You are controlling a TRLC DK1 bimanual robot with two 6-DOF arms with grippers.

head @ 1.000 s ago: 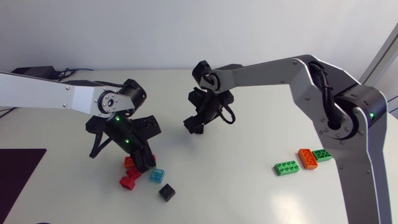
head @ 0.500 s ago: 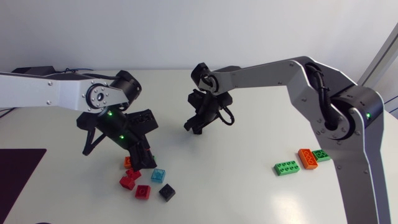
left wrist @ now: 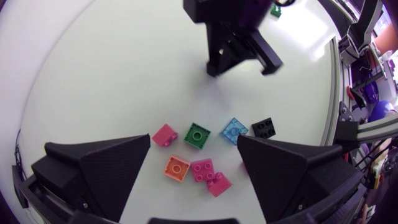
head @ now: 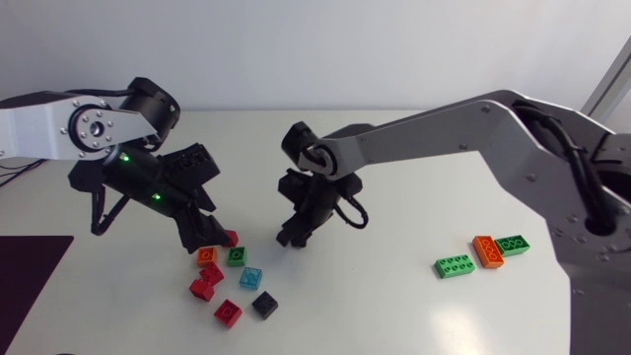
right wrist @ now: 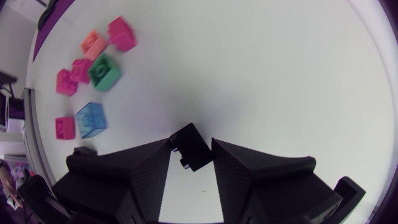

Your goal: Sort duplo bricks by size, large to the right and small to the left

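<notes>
- Since the right gripper (right wrist: 191,143) is clamped on a small black brick (right wrist: 193,152), I judge it is bringing it to the small bricks (head: 250,279) clustered near the tabletop's front edge, left of middle.
- The left gripper (left wrist: 193,139) hangs over that cluster, fingers wide apart, holding nothing.
- Three large bricks (head: 455,264) lie together toward the front right corner, seemingly sorted.
- Since a second ago the left arm has swung back leftward, uncovering a green brick (head: 237,256) and a red brick (head: 229,237); the right gripper has come forward toward the cluster.

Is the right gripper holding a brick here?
Yes, a small black brick is pinched from both sides between the fingers of the right gripper.
</notes>
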